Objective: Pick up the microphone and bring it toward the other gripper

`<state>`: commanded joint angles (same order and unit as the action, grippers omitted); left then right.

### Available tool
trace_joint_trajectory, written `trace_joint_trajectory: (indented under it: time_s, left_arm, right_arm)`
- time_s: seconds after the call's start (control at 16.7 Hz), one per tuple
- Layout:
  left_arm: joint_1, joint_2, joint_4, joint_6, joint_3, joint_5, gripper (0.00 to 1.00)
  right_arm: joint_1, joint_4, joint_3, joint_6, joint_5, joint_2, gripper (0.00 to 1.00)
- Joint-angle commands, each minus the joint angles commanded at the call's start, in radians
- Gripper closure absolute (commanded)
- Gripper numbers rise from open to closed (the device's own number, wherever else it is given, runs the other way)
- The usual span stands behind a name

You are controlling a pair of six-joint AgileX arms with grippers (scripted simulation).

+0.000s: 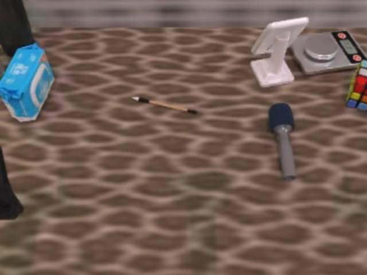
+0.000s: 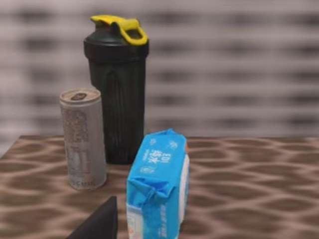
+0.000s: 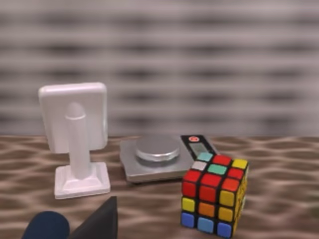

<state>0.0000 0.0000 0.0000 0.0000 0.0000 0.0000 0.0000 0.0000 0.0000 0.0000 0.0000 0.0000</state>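
The microphone [image 1: 282, 140] lies flat on the right part of the table, its dark blue foam head toward the back and its grey handle toward the front edge. Only the blue head [image 3: 45, 226] shows in the right wrist view, close beside a black part of my right gripper [image 3: 99, 224], which touches nothing. That arm is outside the top view. My left gripper [image 2: 97, 226] sits far off at the table's left, just in front of a blue wipes pack [image 2: 157, 191]. Black parts of the left arm [image 1: 7, 195] show at the top view's left edge.
A thin black-tipped brush [image 1: 165, 105] lies mid-table. At the back right stand a white phone stand [image 1: 275, 51], a grey scale [image 1: 327, 51] and a colour cube [image 1: 358, 86]. The wipes pack [image 1: 26, 80] is at the left, with a can [image 2: 82, 139] and a black shaker bottle [image 2: 117, 89] behind.
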Motion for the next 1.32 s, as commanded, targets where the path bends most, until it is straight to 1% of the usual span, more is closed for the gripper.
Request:
trace_joint_trajectory:
  time_s: [0.24, 0.36, 0.54, 0.72, 1.14, 1.32]
  left_arm:
    - [0.0, 0.0, 0.0, 0.0, 0.0, 0.0, 0.0]
    - [0.0, 0.0, 0.0, 0.0, 0.0, 0.0, 0.0]
    - [0.0, 0.0, 0.0, 0.0, 0.0, 0.0, 0.0]
    - [0.0, 0.0, 0.0, 0.0, 0.0, 0.0, 0.0]
    - [0.0, 0.0, 0.0, 0.0, 0.0, 0.0, 0.0]
    - [0.0, 0.0, 0.0, 0.0, 0.0, 0.0, 0.0]
  right_arm:
    - [0.011, -0.02, 0.031, 0.011, 0.002, 0.031, 0.0]
    - [0.034, -0.066, 0.102, 0.035, 0.007, 0.104, 0.0]
    - [0.084, -0.175, 0.27, 0.09, 0.021, 0.294, 0.0]
    - [0.147, -0.321, 0.478, 0.159, 0.041, 0.574, 0.0]
    - [0.311, -0.707, 0.989, 0.331, 0.088, 1.362, 0.0]
    - [0.374, -0.848, 1.187, 0.397, 0.104, 1.638, 0.0]
